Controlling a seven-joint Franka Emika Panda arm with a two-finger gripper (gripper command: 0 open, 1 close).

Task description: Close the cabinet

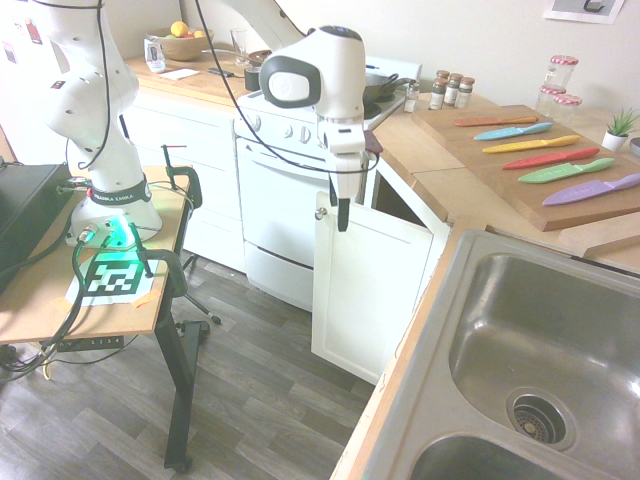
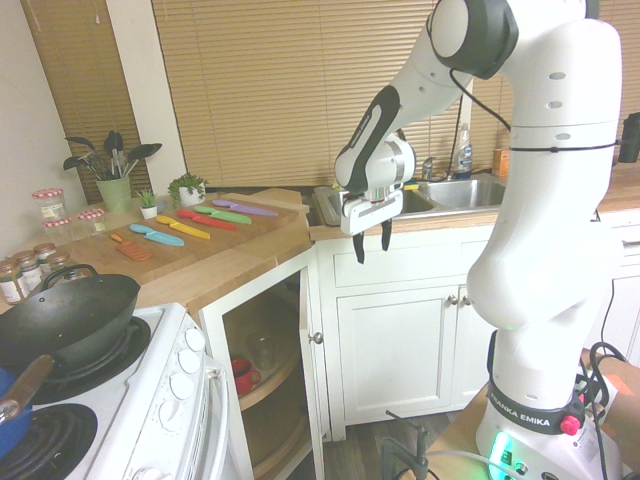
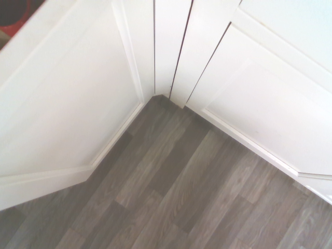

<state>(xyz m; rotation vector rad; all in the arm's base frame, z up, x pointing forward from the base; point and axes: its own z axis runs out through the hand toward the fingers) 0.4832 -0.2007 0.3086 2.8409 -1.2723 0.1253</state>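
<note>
The cabinet door (image 1: 372,290) is a white recessed-panel door under the wood countertop, standing swung open into the room. Its small silver knob (image 1: 321,213) sits at the top corner. My gripper (image 1: 342,208) hangs pointing down just above and beside that knob corner, apart from the door. From the other side, the gripper (image 2: 372,240) is open with nothing between its fingers, above and to the right of the door (image 2: 309,370), which shows edge-on with its knob (image 2: 317,338). The wrist view looks down on the door panel (image 3: 62,104) and the wood floor (image 3: 171,187).
A white oven (image 1: 275,200) stands left of the open door, and a wok (image 2: 65,320) sits on the stove. Inside the cabinet are round shelves with a red cup (image 2: 241,376). Coloured knives (image 1: 560,165) lie on a cutting board, beside a steel sink (image 1: 540,360).
</note>
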